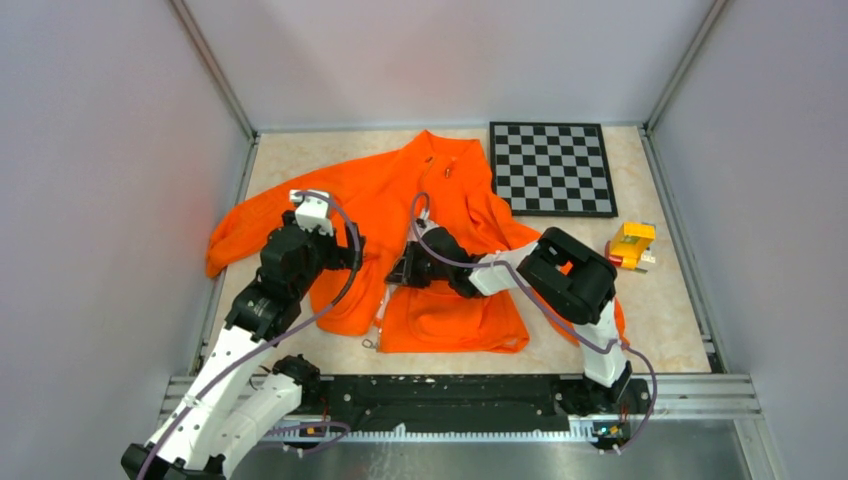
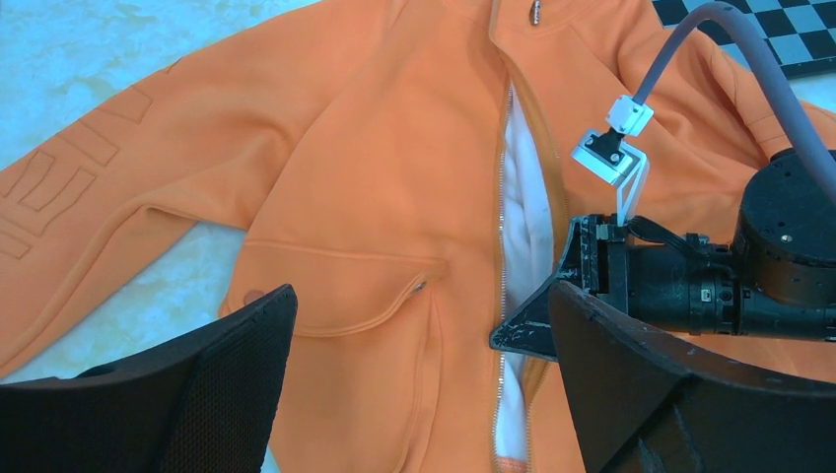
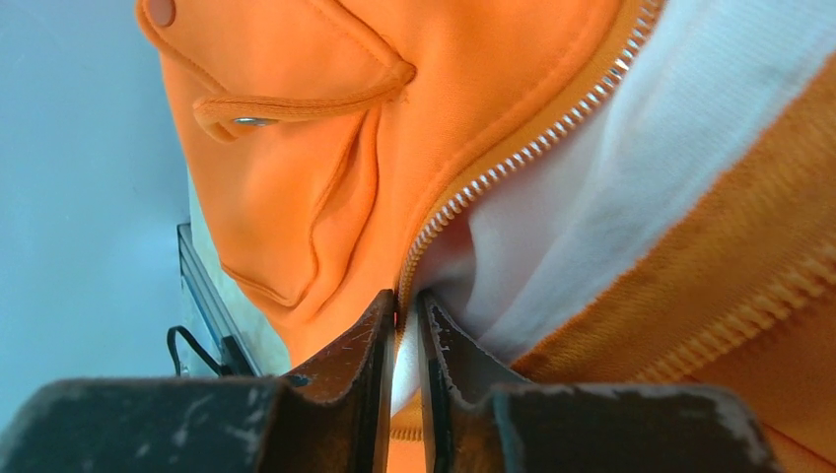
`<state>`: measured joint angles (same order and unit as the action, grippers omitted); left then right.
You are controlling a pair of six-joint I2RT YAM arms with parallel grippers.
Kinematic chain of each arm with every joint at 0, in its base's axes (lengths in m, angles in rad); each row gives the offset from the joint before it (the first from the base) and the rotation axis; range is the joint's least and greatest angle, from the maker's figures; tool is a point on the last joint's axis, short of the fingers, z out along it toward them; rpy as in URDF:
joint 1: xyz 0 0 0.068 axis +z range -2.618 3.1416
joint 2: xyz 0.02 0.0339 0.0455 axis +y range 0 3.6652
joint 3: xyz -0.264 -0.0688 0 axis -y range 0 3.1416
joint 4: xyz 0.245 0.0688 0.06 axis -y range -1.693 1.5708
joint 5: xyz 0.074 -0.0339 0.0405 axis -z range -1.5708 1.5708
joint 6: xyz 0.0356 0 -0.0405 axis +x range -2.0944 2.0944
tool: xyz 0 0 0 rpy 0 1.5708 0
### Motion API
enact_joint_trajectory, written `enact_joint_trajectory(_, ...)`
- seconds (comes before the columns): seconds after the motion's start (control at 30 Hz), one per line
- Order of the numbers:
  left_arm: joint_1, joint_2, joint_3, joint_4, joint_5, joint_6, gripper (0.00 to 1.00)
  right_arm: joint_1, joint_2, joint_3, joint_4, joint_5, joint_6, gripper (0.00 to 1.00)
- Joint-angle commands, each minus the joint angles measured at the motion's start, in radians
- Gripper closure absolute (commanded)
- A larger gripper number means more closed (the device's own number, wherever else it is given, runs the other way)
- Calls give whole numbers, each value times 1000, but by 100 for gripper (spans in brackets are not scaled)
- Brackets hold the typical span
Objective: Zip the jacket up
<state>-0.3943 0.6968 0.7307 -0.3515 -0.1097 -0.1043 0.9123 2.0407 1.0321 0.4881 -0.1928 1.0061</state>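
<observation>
Got the jacket [image 1: 440, 190] spread flat across the middle of the table [image 1: 665, 330], collar toward the far wall, hem toward the arm bases. Front open most of the way up, with white lining [image 2: 522, 212] showing between the two zipper edges [image 3: 532, 148]. Not much room far right: shoulder on that side pushed right up against the left edge of the chessboard [image 1: 550, 168], plus a small yellow box [image 1: 632, 243] parked near that side of the jacket. Other sleeve stretched out nearly to the left wall. Bare tabletop only in the far-left corner, along the near edge below the hem, and in the right strip past the box. Left gripper [image 2: 422, 296] hanging wide open above the front panel on its own side, near the pocket [image 2: 345, 305], touching nothing. Right gripper [image 3: 399, 307] lying low about midway along the opening, narrowed to a thin slit with the zipper edge running straight into it, pinching the jacket there.
</observation>
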Motion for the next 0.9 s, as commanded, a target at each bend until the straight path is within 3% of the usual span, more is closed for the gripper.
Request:
enact_joint_trajectory(0.0, 4, 14, -1, 45, 12, 15, 1, -6, -25, 64, 50, -17, -66, 84)
enact_joint_trajectory(0.17, 6, 28, 3, 45, 24, 15, 1, -5, -35, 115, -5, -5, -110, 84)
enact_joint_trajectory(0.3, 7, 33, 1, 42, 15, 15, 1, -5, -56, 143, -63, -16, -125, 96)
enact_joint_trajectory(0.43, 7, 39, 3, 42, 22, 12, 1, -7, -90, 131, -59, -35, -128, 96)
enact_joint_trajectory(0.7, 9, 48, 6, 43, 29, 11, 1, -39, -65, 125, -28, -57, -121, 68)
enact_joint_trajectory(0.87, 10, 46, 4, 39, 31, 10, 1, -48, -49, 115, -11, -64, -77, 62)
